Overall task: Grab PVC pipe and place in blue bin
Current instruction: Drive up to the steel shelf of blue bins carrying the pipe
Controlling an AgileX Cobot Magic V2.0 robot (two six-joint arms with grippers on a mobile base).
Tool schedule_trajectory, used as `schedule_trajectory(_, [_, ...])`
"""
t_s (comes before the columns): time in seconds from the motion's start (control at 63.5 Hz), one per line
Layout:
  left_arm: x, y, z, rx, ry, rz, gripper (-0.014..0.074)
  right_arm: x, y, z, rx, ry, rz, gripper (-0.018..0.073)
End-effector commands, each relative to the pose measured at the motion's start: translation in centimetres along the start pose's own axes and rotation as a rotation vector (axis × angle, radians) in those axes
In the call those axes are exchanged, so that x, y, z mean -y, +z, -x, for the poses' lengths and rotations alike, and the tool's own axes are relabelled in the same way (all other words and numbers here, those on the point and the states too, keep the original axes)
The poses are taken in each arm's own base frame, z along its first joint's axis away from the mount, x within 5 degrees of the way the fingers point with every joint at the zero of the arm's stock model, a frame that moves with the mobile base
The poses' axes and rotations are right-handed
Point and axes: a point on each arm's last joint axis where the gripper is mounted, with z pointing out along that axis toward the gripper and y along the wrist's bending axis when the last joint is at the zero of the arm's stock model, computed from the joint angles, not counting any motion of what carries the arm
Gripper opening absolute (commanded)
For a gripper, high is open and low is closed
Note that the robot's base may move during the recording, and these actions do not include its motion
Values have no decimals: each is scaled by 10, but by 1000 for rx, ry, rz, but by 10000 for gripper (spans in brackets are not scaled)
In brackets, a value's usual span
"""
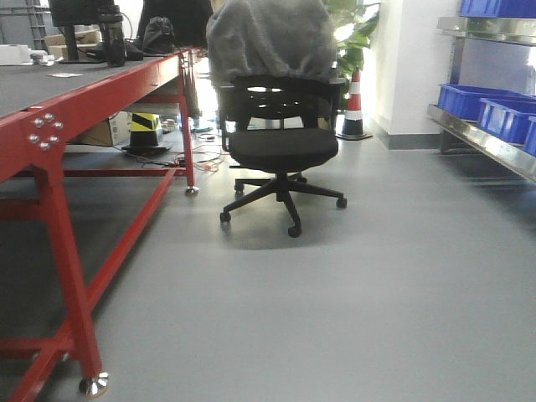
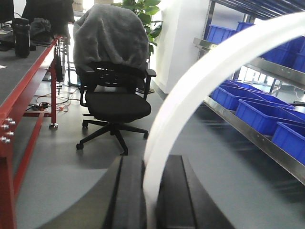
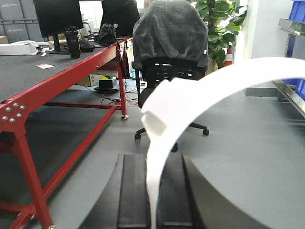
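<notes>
My left gripper (image 2: 152,162) is shut on a slim white curved PVC pipe (image 2: 200,76) that rises from between the black fingers (image 2: 131,191) and arcs up to the right. My right gripper (image 3: 155,160) is shut on another white curved PVC pipe (image 3: 205,95). That one has a squared end (image 3: 159,112) sticking out on the left and arcs off to the right. Blue bins (image 2: 259,114) sit on a metal shelf (image 2: 248,131) to the right, also seen as blue bins (image 1: 494,113) in the front view. Neither gripper shows in the front view.
A red-framed table (image 1: 59,126) with a black top runs along the left. Ahead on the grey floor stands a black office chair (image 1: 280,146) draped with a grey cloth. Behind it are a striped cone (image 1: 354,107) and a plant (image 3: 217,19).
</notes>
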Motion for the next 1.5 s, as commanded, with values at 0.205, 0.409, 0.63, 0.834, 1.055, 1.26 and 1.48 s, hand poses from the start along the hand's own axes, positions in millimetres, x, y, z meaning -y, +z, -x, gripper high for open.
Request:
schedule_trajectory(0.205, [1, -2, 4, 42, -8, -12, -111, 0, 0, 2, 27, -16, 2, -168])
schedule_trajectory(0.409, [1, -2, 4, 42, -8, -12, -111, 0, 0, 2, 27, -16, 2, -168])
schedule_trajectory(0.63, [1, -2, 4, 42, -8, -12, -111, 0, 0, 2, 27, -16, 2, -168])
schedule_trajectory(0.834, [1, -2, 4, 42, -8, -12, -111, 0, 0, 2, 27, -16, 2, -168])
schedule_trajectory(1.055, [1, -2, 4, 42, -8, -12, -111, 0, 0, 2, 27, -16, 2, -168])
schedule_trajectory(1.26, [1, -2, 4, 42, -8, -12, -111, 0, 0, 2, 27, -16, 2, -168])
schedule_trajectory(1.48, [1, -2, 4, 42, -8, -12, -111, 0, 0, 2, 27, -16, 2, -168])
